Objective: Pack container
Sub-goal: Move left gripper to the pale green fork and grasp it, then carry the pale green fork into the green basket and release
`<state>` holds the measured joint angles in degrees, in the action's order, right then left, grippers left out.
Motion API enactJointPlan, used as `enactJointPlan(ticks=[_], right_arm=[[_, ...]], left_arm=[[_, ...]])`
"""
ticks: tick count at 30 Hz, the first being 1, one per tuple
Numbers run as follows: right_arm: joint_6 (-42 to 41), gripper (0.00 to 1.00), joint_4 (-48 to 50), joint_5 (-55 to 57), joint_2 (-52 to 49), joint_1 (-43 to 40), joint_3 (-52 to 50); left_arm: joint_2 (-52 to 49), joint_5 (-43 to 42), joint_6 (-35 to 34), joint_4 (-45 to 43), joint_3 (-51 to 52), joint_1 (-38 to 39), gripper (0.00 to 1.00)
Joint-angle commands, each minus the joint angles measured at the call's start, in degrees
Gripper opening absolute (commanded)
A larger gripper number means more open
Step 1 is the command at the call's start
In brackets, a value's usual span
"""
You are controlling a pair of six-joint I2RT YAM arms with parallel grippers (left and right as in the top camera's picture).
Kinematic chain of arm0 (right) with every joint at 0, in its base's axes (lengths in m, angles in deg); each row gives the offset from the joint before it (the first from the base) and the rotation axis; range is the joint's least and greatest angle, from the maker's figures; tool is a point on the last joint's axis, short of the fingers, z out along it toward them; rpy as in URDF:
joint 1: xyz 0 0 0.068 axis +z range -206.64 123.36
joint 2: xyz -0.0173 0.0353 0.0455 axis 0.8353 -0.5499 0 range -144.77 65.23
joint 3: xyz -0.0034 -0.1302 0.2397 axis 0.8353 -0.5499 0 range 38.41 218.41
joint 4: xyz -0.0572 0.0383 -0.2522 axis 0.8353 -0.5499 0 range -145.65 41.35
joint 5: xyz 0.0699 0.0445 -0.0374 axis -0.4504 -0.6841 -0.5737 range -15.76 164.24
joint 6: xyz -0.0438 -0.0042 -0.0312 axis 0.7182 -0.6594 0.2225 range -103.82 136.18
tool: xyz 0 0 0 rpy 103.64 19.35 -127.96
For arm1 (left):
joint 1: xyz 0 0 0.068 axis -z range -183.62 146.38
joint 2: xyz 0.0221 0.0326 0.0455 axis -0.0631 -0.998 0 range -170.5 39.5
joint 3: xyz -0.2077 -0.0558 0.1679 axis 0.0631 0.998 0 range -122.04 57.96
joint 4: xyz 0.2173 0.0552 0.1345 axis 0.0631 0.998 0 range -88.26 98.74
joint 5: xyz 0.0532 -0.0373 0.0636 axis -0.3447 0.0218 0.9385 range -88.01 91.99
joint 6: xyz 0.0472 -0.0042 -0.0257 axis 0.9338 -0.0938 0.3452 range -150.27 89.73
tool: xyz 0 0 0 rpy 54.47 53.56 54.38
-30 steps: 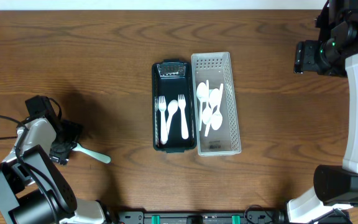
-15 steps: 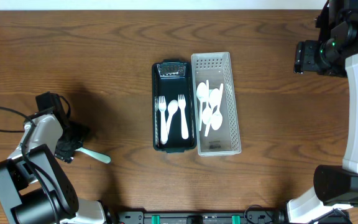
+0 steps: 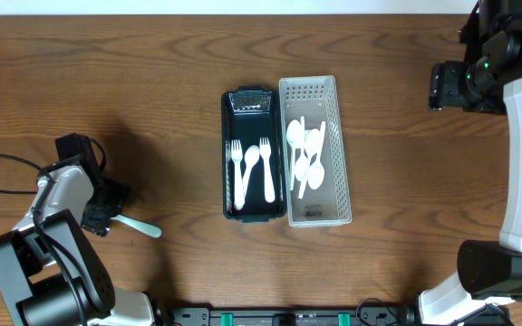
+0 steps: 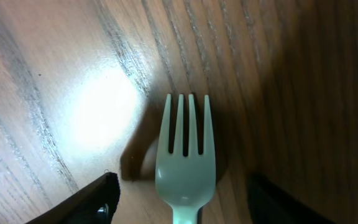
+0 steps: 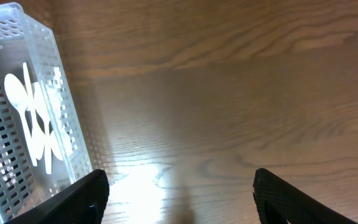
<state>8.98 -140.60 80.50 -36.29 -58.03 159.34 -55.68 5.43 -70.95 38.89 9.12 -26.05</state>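
Note:
A pale green plastic fork (image 4: 185, 155) lies on the wooden table, tines pointing away from the wrist camera. My left gripper (image 4: 179, 208) is open, one finger on each side of the fork's neck, low over the table; the overhead view shows it (image 3: 101, 206) with the fork's handle (image 3: 140, 225) sticking out to the right. A black container (image 3: 227, 154) at the centre holds two white forks and a white spoon. My right gripper (image 5: 182, 199) is open and empty, raised at the far right (image 3: 442, 84).
A white perforated basket (image 3: 338, 163) with several white spoons (image 3: 304, 154) stands right against the black container; it also shows in the right wrist view (image 5: 67, 130). A black cable runs off the left edge beside the left arm.
My left arm shifted a little to the right over the fork, then held still. The right arm has not moved.

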Motion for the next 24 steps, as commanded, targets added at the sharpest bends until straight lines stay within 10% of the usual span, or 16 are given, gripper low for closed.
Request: enactJointPlan(ticks=[1, 24], right_arm=[[0.0, 0.77, -0.2, 0.4, -0.1, -0.2, 0.0], [0.0, 0.77, -0.2, 0.4, -0.1, -0.2, 0.0]], left_arm=[[-2.3, 3.3, -0.3, 0.9, 1.1, -0.1, 0.64], [-2.3, 5.2, -0.3, -1.5, 1.1, -0.1, 0.06]])
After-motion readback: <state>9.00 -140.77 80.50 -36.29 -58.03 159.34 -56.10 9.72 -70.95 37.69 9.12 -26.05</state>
